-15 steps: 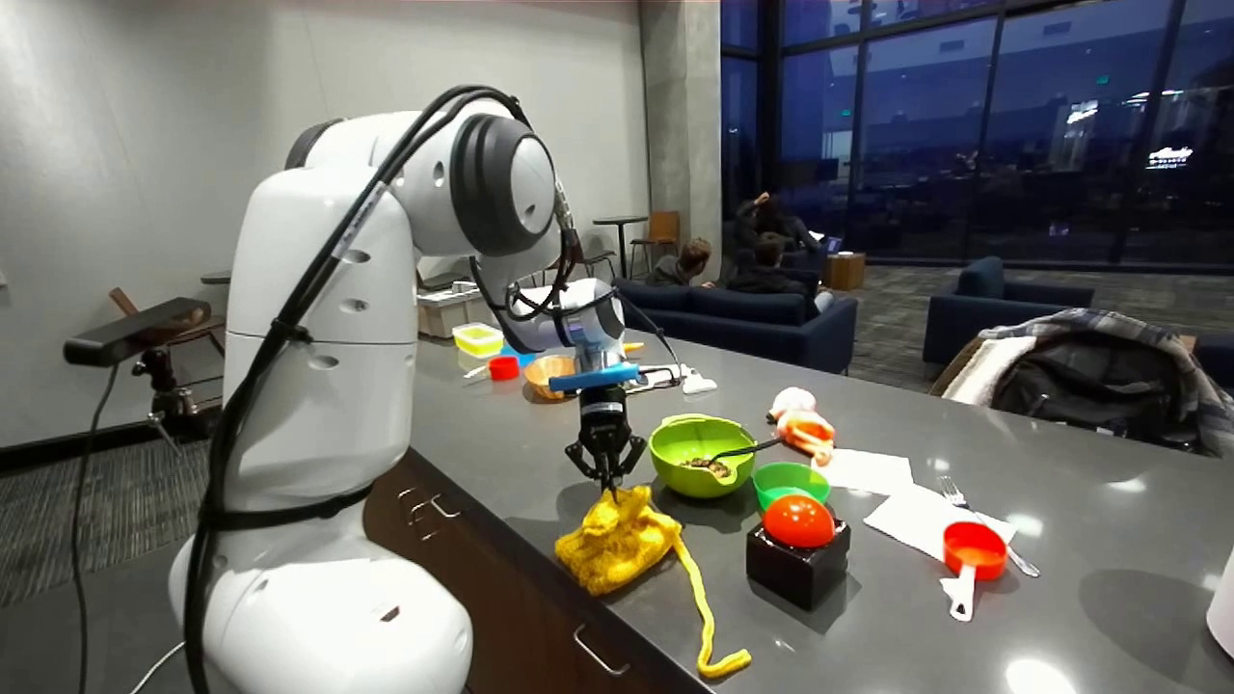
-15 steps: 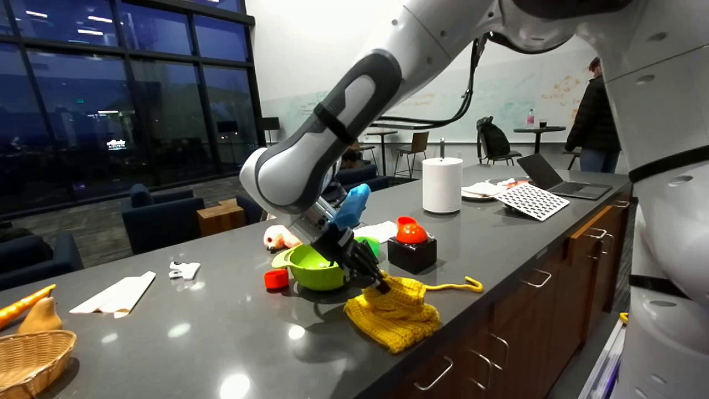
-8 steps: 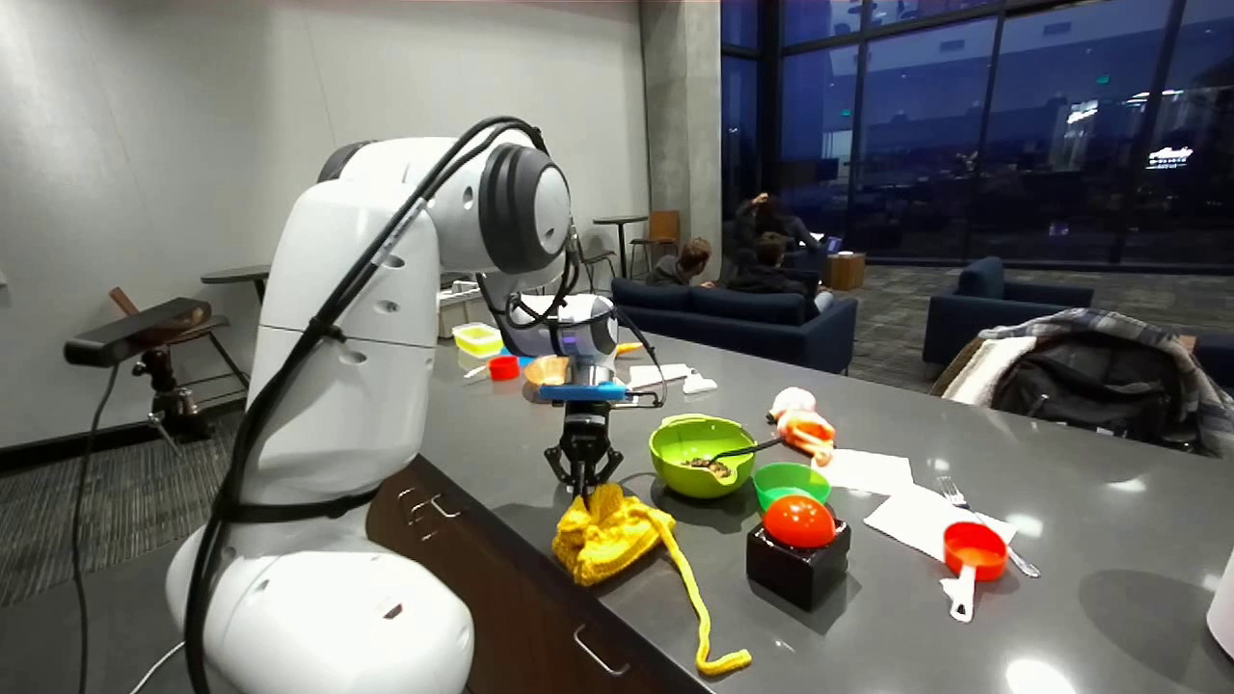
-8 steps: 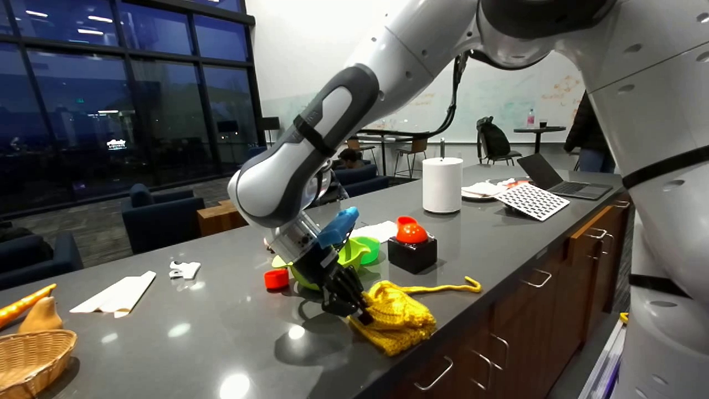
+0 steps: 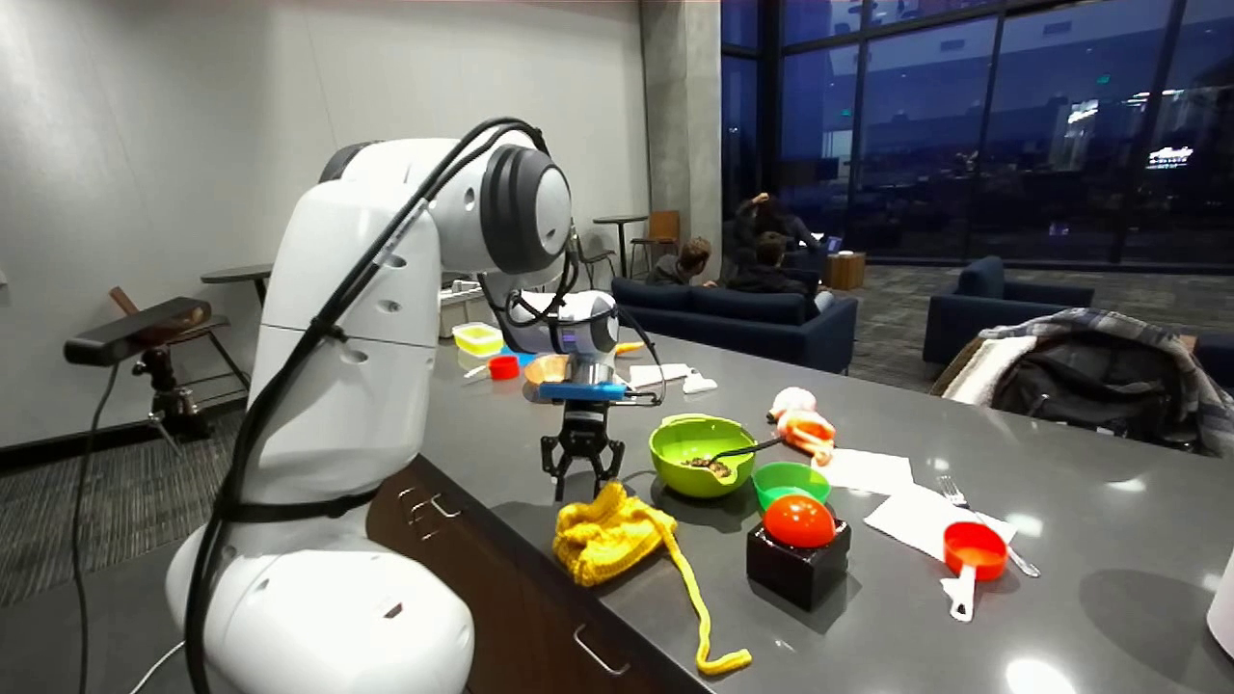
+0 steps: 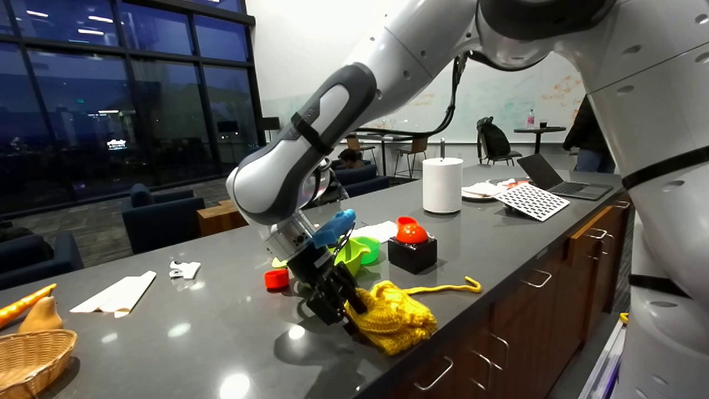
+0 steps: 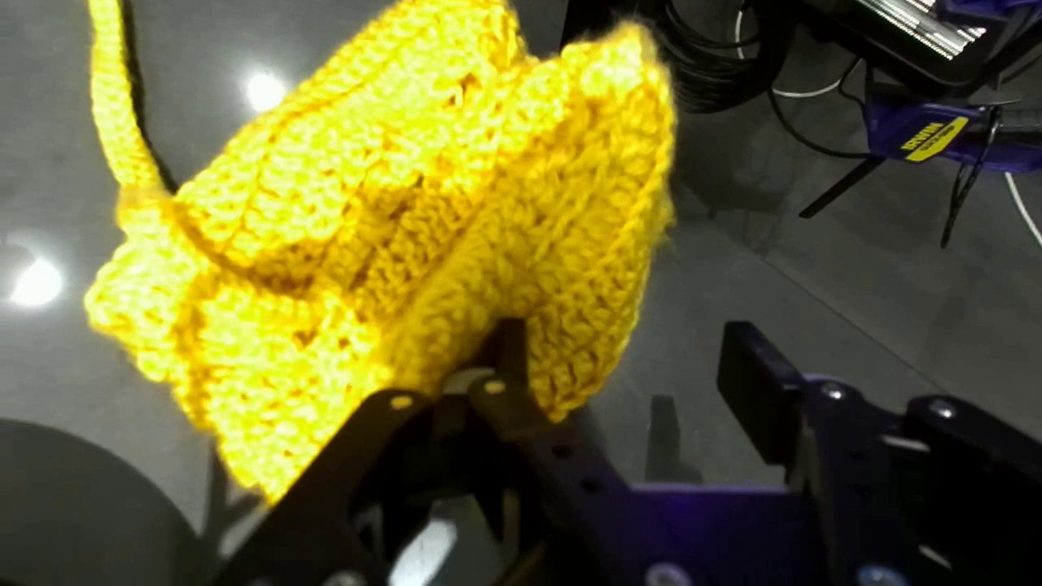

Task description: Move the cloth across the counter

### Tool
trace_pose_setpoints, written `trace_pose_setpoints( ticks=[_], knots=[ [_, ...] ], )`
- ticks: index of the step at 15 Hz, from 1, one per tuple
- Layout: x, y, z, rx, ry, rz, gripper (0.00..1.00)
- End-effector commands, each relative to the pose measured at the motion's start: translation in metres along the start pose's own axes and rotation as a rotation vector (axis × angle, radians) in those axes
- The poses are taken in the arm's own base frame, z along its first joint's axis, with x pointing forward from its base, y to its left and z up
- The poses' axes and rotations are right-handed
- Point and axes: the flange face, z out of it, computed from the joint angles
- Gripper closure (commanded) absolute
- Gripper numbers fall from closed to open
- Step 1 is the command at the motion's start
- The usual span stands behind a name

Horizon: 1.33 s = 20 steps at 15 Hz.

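The yellow cloth (image 5: 609,542) lies bunched near the front edge of the grey counter (image 6: 210,338), its thin strip (image 5: 696,588) trailing off along the top. My gripper (image 7: 623,342) is open beside it. In the wrist view one finger (image 7: 510,350) stands against the cloth (image 7: 391,203), while the opposite finger (image 7: 753,391) is apart from it over bare counter. A corner of the fabric reaches partway into the gap, but the jaws do not pinch it. Both exterior views show the spread gripper (image 5: 579,492) low at the cloth's side.
Close by stands a green bowl (image 5: 686,443) with food and a spoon in it. A smaller green cup (image 5: 786,482) and a black box with a red dome (image 5: 798,564) follow. A red cup (image 6: 276,279), white paper (image 6: 117,293) and a wicker basket (image 6: 33,354) also lie on the counter.
The gripper, closed on the cloth a second ago, drew its upper part a little along the counter, away from the strip's end. Its fingers have since spread and the cloth is let go.
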Motion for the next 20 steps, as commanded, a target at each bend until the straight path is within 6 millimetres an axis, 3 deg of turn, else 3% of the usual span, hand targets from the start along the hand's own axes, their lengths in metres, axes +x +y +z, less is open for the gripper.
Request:
trace_pose_setpoints(
  ticks=[1, 2, 6, 10, 14, 20],
  knots=[
    [-0.028, 0.012, -0.022, 0.005, 0.085, 0.020, 0.05],
    [-0.038, 0.020, -0.030, 0.009, 0.121, 0.039, 0.00],
    [-0.086, 0.064, -0.055, 0.039, 0.256, 0.129, 0.00],
    [-0.142, 0.116, -0.063, 0.069, 0.352, 0.223, 0.00],
    [-0.187, 0.157, -0.056, 0.103, 0.430, 0.288, 0.00],
    [-0.231, 0.205, -0.036, 0.131, 0.572, 0.387, 0.00]
  ],
)
